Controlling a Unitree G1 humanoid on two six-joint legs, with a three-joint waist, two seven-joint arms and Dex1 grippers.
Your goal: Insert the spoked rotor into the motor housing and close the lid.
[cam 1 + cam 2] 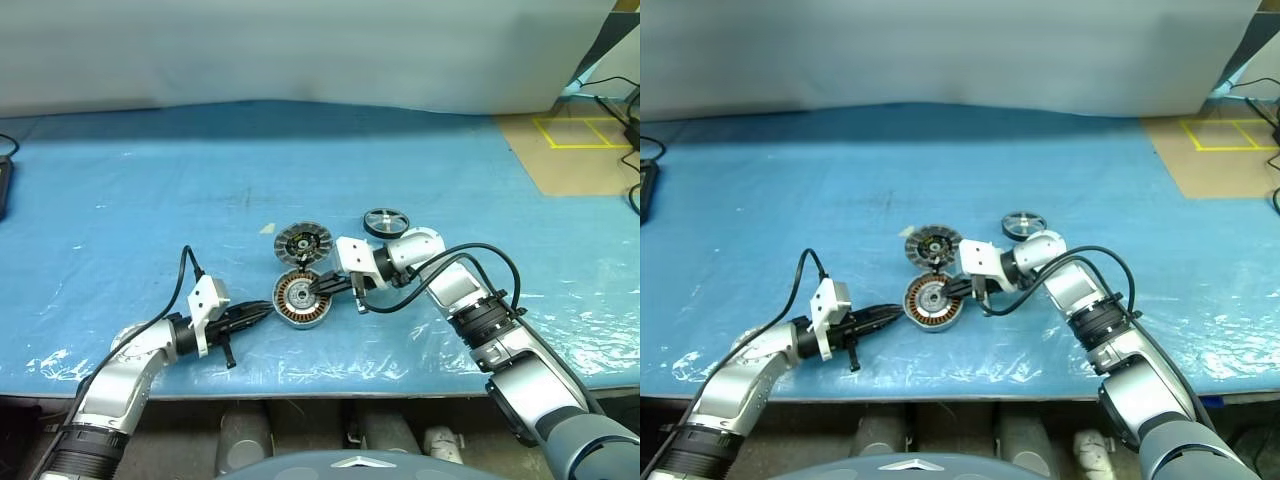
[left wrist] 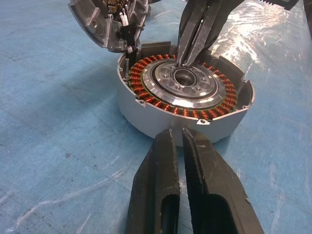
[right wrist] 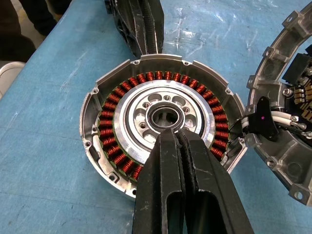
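The motor housing [image 1: 292,302], a silver cup with copper windings, sits on the blue table near its front edge. My right gripper [image 3: 170,132] is shut, its tips resting at the housing's central hub [image 2: 185,77]. My left gripper [image 2: 176,132] is shut too, its tips at the housing's outer wall [image 2: 146,114] on the near left. The lid [image 1: 302,241] lies just behind the housing with its inner side up, joined to it by white wires [image 3: 287,117]. The dark spoked rotor [image 1: 386,222] lies flat on the table, back right of the housing, behind my right wrist.
The table's front edge [image 1: 300,385] runs close below both arms. A black device [image 1: 3,185] sits at the far left edge. Cardboard with yellow tape [image 1: 580,140] and cables [image 1: 625,110] lie at the back right. A white backdrop [image 1: 300,50] closes off the far side.
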